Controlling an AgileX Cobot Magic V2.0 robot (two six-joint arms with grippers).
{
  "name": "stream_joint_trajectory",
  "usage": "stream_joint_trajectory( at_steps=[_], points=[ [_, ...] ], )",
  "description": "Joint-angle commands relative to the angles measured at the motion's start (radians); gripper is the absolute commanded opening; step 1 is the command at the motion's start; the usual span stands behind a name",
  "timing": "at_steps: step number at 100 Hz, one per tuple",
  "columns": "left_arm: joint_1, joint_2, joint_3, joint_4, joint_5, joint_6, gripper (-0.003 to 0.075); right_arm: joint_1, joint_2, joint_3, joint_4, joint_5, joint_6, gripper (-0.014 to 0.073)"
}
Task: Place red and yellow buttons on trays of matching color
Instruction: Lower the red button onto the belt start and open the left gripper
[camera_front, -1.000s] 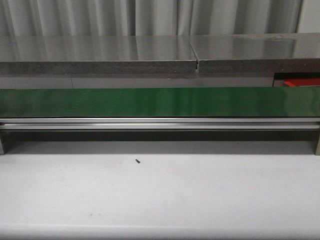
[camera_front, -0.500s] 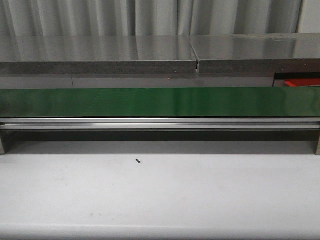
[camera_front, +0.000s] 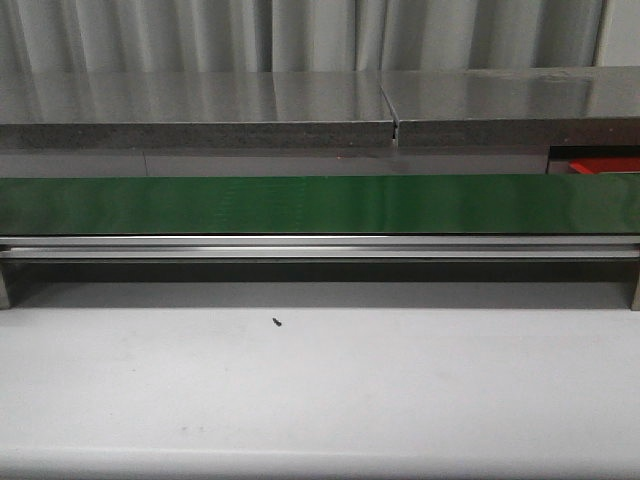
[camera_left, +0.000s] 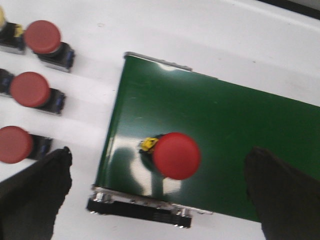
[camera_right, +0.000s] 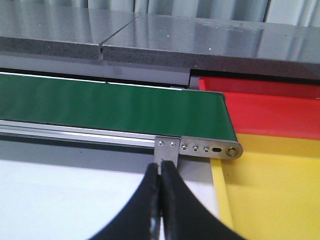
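So I have one red button (camera_left: 176, 155) standing on the green belt (camera_left: 240, 125), close to the belt's near end, with the left gripper (camera_left: 160, 195) above it, fingers (camera_left: 35, 192) spread wide to either side and touching nothing. I judge the belt is there to carry that button along to the trays. Three more red buttons (camera_left: 30, 89) wait in a row on the white table (camera_left: 200, 30) just beside that end of the belt. The right gripper (camera_right: 161, 200) is pressed together, empty, parked in front of the belt's far end, where the red tray (camera_right: 270, 107) and yellow tray (camera_right: 270, 195) sit, probably ready to catch arrivals. My front camera shows only bare belt (camera_front: 320, 203) and a dark speck (camera_front: 275, 322) I can't identify; no buttons, no arms.
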Motion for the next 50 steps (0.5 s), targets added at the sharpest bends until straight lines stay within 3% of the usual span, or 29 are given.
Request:
stream_joint_trajectory(
  at_steps=[1, 17, 50],
  points=[
    [0.056, -0.066, -0.025, 0.029, -0.008, -0.007, 0.0660, 0.000, -0.017, 0.000, -0.001, -0.077, -0.004, -0.0067],
    [0.193, -0.070, 0.024, 0.040, 0.010, -0.013, 0.0660, 0.000, -0.017, 0.000, -0.001, -0.077, -0.004, -0.0067],
    [0.373, -0.062, 0.186, 0.029, -0.146, -0.013, 0.0660, 0.000, -0.017, 0.000, -0.001, -0.077, -0.004, -0.0067]
  ],
)
